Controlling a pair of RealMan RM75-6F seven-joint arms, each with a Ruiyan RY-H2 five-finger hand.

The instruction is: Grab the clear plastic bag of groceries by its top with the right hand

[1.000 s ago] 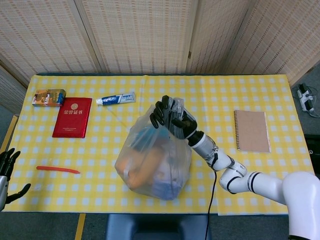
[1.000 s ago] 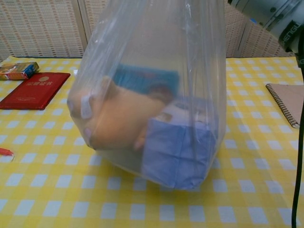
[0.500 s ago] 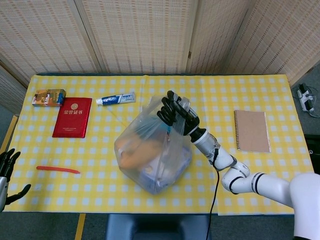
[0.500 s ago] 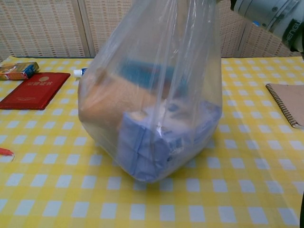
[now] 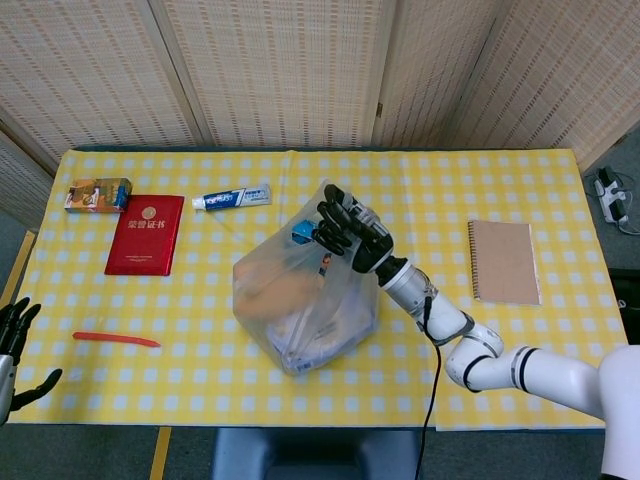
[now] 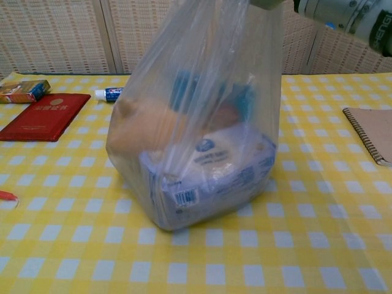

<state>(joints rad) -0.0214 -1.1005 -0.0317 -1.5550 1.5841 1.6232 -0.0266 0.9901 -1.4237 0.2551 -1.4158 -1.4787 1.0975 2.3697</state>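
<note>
- One black right hand (image 5: 346, 232) grips the gathered top of the clear plastic bag of groceries (image 5: 300, 305), head view; left hand (image 5: 14, 345), fingers apart, holds nothing, far left of bag.
- Chest view: bag (image 6: 196, 153) hangs beside the red booklet (image 6: 38, 115); contact with the yellow checked tablecloth (image 6: 318, 245) unclear.

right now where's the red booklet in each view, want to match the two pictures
Head view: the red booklet lies flat at the left of the table, left of the clear plastic bag.
Chest view: the booklet sits at the left edge, behind and left of the bag.
Shared landmark: the toothpaste tube, just right of the booklet's far end, peeks out by the bag in the chest view.
</note>
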